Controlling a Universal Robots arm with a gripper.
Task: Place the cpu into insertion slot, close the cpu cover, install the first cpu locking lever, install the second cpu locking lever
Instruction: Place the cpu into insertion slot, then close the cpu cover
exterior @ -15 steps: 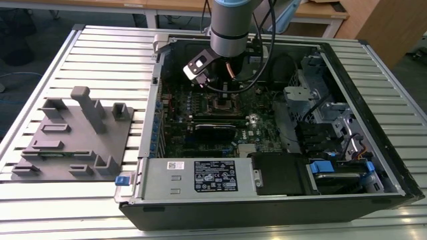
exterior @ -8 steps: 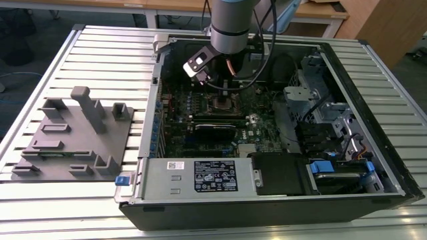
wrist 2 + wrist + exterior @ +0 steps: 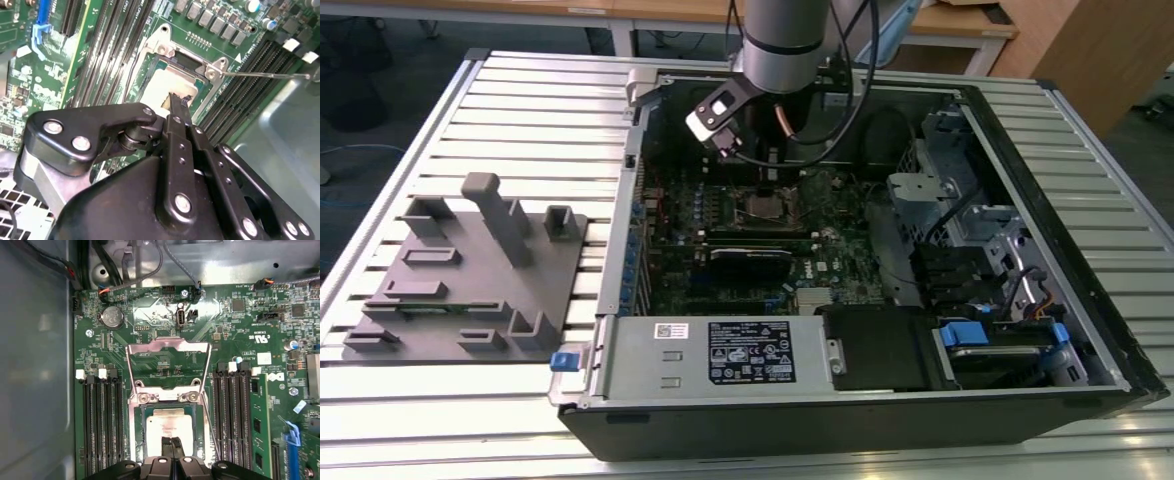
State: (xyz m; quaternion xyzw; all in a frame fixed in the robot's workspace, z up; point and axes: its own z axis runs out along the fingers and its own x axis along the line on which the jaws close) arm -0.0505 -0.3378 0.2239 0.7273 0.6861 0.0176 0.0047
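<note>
Here, hangs low over the socket: gripper [image 3: 171, 444], jaws pinched narrow, nothing visible between them, tips at or just above the cpu [image 3: 167, 426]. Lies flat inside the insertion slot [image 3: 134, 435], so apparently seated. Just beyond, stands tipped up on its hinge: cpu cover [image 3: 167, 344], leaving the slot open from above. Alongside, runs unlatched: thin locking lever [image 3: 211, 432].

You see an open computer case [image 3: 854, 425] lying on a slatted table [image 3: 440, 420]. A grey fixture block [image 3: 467, 290] sits at the exterior view's left, just beside the case. Inside, locate the power supply [image 3: 720, 350], a blue drive caddy [image 3: 963, 335], black memory slots [image 3: 100, 425] and a coin battery [image 3: 112, 317].
</note>
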